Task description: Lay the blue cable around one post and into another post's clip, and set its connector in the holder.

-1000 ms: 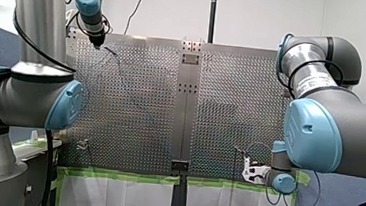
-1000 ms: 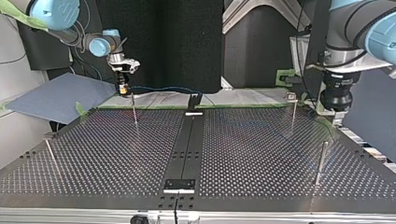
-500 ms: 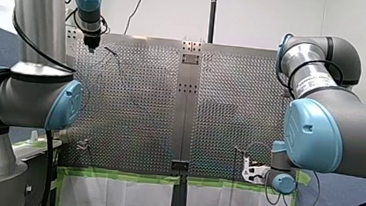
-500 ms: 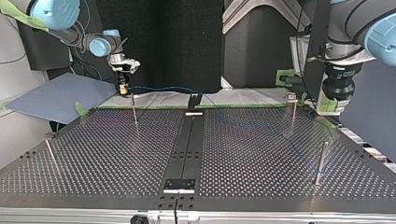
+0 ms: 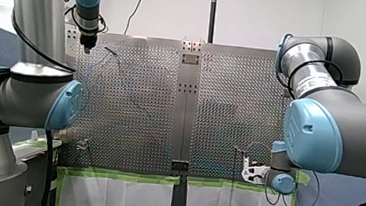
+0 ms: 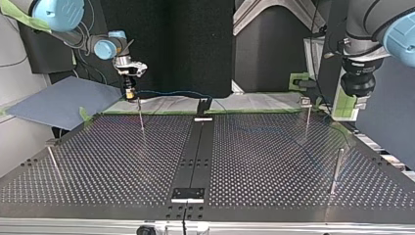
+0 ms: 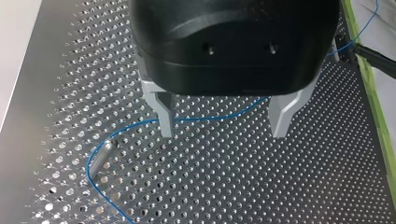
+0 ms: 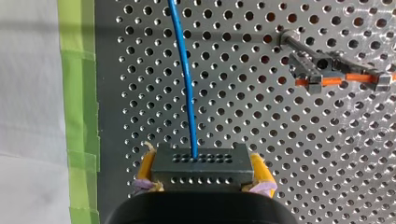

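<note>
One blue cable (image 7: pixel 210 117), half laid

Front view: my left gripper (image 5: pixel 86 44) hangs upper left. Top view: my right gripper (image 6: pixel 129 93) sits upper left. Left wrist view: it is wide open and empty, and the cable bends round a post (image 7: pixel 100 157) under it. Right wrist view: it squeezes the connector (image 8: pixel 201 170). A hard pull could drag the cable off.

The front camera looked from behind the robot, straight at the upright perforated plate (image 5: pixel 135 104). The top camera faced down from the top edge, close to the plate, and shared the plate's dark centre strip (image 6: pixel 195 147). The left wrist camera hung close over the blue cable (image 7: pixel 210 119) near a post (image 7: pixel 100 158). The right wrist camera peered closely along that cable from its connector (image 8: pixel 201 165).
</note>
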